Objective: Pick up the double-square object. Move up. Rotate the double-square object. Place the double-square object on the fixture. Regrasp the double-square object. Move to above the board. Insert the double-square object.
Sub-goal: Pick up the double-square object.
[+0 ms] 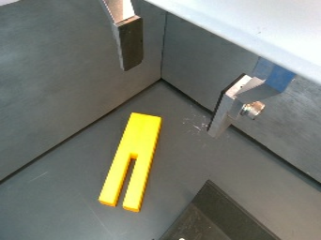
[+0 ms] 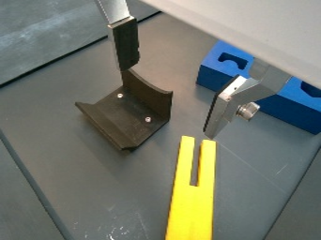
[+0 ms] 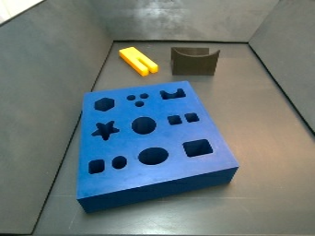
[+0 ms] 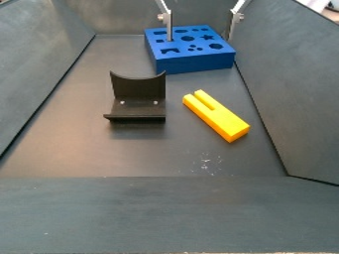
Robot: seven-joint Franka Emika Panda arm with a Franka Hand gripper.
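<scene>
The double-square object is a yellow slotted block lying flat on the dark floor, also seen in a side view and in both wrist views. The fixture, dark with a curved notch, stands beside it. The blue board with shaped holes lies flat, and a corner of it shows in a wrist view. My gripper hangs open well above the floor with nothing between its fingers. In a side view only its fingertips show, at the frame's edge.
Grey walls enclose the floor on all sides, with a corner seam close behind the yellow block. Bare floor stretches in front of the fixture and block.
</scene>
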